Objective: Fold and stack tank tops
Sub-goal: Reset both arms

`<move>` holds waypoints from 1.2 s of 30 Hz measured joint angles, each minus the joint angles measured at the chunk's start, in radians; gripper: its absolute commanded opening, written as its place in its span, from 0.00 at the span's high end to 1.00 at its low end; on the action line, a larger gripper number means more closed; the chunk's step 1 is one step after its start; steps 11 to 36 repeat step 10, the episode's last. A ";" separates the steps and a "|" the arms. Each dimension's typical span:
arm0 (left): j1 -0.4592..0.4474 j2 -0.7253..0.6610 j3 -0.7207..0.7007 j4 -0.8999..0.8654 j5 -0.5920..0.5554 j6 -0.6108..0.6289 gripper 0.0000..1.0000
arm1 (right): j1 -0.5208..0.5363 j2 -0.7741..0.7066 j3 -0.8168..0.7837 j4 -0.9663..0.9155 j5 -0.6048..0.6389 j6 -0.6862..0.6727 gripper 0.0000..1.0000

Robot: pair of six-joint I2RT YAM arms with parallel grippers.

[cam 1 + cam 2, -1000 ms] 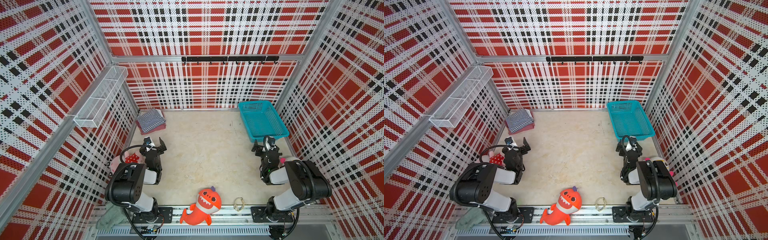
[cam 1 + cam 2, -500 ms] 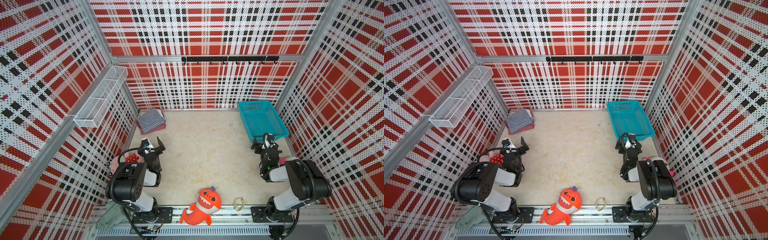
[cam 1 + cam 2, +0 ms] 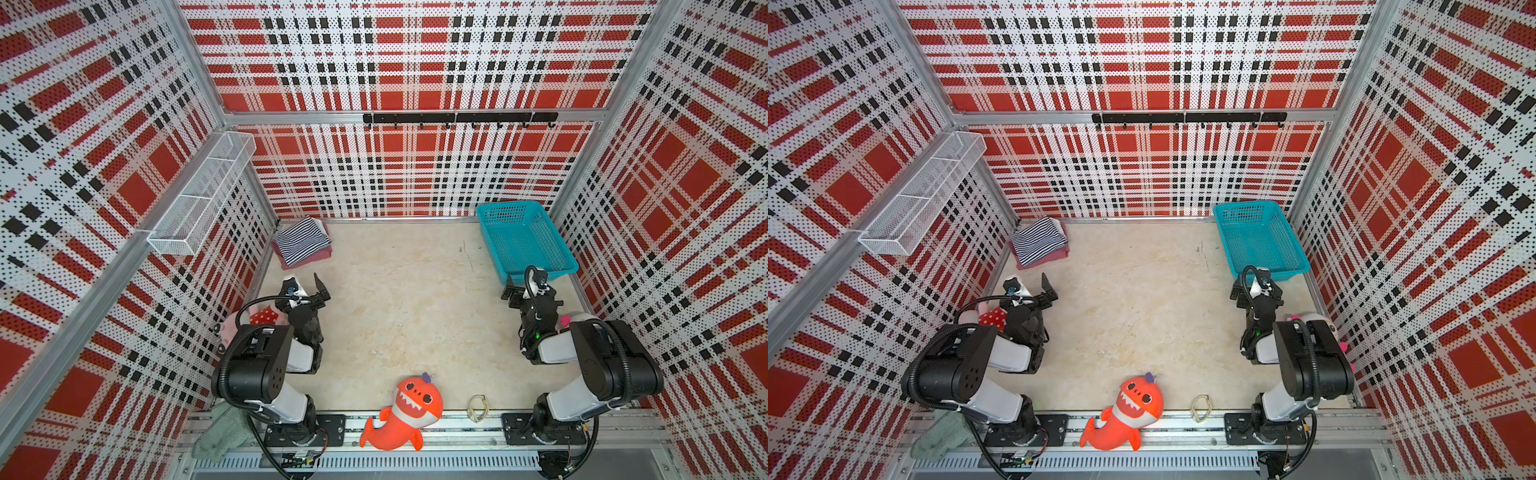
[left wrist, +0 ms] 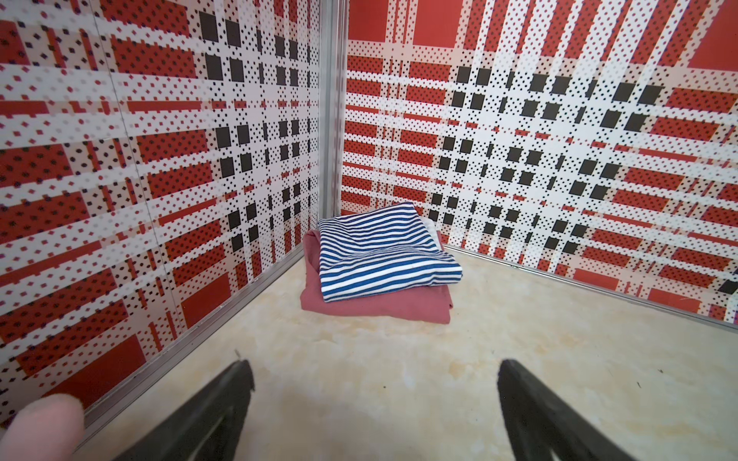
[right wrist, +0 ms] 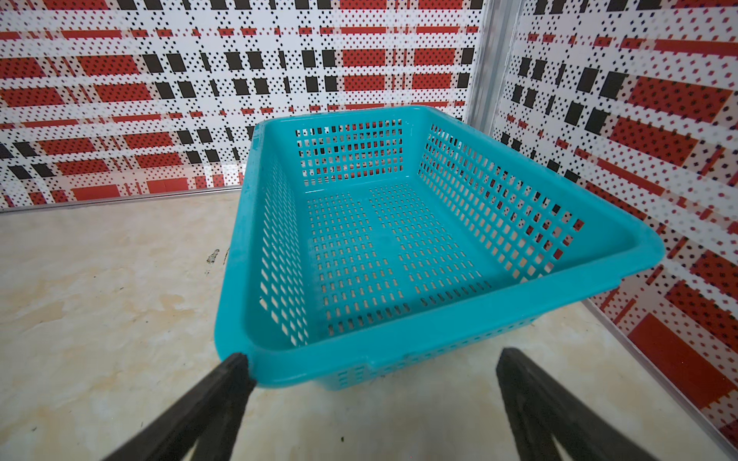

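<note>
Striped tank top (image 4: 383, 255) folded atop maroon-pink tank top (image 4: 383, 309) in far left corner, well apart from left gripper (image 4: 375, 373), spread wide, empty; right gripper (image 5: 371, 363) likewise wide, empty, just before teal basket (image 5: 439, 331); orange shark plush (image 3: 405, 409) on front rail.

robot lab cell: plaid perforated wall panels (image 3: 415, 174), aluminium frame post (image 3: 198, 62), left arm (image 3: 257, 370), right arm (image 3: 611, 365) on front rail (image 3: 457, 430).
</note>
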 measured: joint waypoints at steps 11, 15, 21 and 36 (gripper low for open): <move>0.000 0.000 0.000 0.000 0.000 0.000 0.02 | 0.008 0.000 0.007 -0.010 -0.001 -0.005 0.00; 0.000 0.000 0.000 0.000 0.000 0.000 0.02 | 0.008 0.000 0.007 -0.010 -0.001 -0.005 0.00; 0.000 0.000 0.000 0.000 0.000 0.000 0.02 | 0.008 0.000 0.007 -0.010 -0.001 -0.005 0.00; 0.000 0.000 0.000 0.000 0.000 0.000 0.02 | 0.008 0.000 0.007 -0.010 -0.001 -0.005 0.00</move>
